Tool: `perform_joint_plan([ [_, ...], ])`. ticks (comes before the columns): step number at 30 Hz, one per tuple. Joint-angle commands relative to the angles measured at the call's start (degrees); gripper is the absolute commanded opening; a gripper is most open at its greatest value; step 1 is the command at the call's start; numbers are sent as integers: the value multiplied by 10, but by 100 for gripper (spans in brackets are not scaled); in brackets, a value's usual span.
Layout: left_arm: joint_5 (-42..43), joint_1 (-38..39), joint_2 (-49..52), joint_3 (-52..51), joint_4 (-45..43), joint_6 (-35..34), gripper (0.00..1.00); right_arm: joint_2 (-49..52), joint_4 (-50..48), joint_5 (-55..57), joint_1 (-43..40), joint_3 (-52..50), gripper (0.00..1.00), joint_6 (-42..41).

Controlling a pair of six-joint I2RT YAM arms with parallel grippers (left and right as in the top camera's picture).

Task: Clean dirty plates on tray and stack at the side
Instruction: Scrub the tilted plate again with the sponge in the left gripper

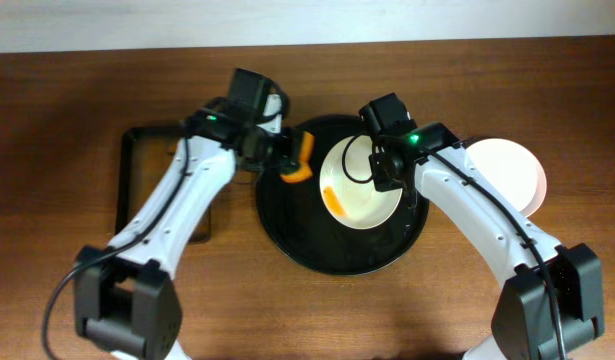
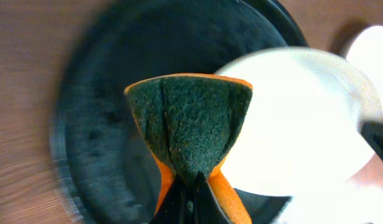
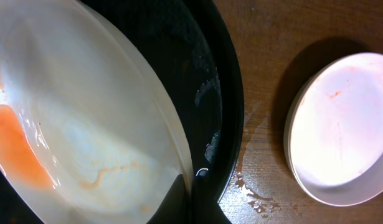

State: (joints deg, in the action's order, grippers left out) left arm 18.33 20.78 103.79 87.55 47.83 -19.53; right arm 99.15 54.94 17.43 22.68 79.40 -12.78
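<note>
The round black tray [image 1: 307, 245] sits mid-table. My right gripper [image 1: 385, 172] is shut on the rim of a white plate [image 1: 362, 195] with an orange sauce smear [image 1: 334, 203], holding it tilted over the tray; in the right wrist view the plate [image 3: 85, 124] fills the left, pinched at its edge by the gripper [image 3: 190, 193]. My left gripper [image 1: 285, 158] is shut on an orange sponge with a green scouring face [image 2: 190, 124], just left of the plate [image 2: 303, 118]. A single white plate rests on the table right of the tray, also in the right wrist view [image 3: 340, 130].
A smaller rectangular black tray [image 1: 127, 190] lies at the left, partly under my left arm. Water drops [image 3: 250, 186] wet the wood between the round tray's rim [image 3: 231, 112] and the plate on the table.
</note>
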Motion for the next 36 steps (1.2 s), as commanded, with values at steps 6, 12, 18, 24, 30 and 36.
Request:
perform_joint_plan([
  [6, 91, 67, 96, 6, -54, -37, 0, -18, 2, -9, 2, 6, 4, -14],
  [12, 89, 95, 136, 6, -56, -45, 0, -18, 4, -9, 2, 6, 4, -15],
  [18, 30, 103, 144, 5, -32, -53, 0, -18, 4, -9, 2, 6, 4, -15],
  [24, -30, 103, 144, 5, 12, -53, 0, -18, 4, -9, 2, 6, 4, -15],
  [30, -31, 103, 144, 4, 66, -53, 0, -18, 4, -9, 2, 6, 4, -15],
  [36, 30, 111, 144, 4, 66, -8, 0, -18, 4, -9, 2, 6, 4, -15],
])
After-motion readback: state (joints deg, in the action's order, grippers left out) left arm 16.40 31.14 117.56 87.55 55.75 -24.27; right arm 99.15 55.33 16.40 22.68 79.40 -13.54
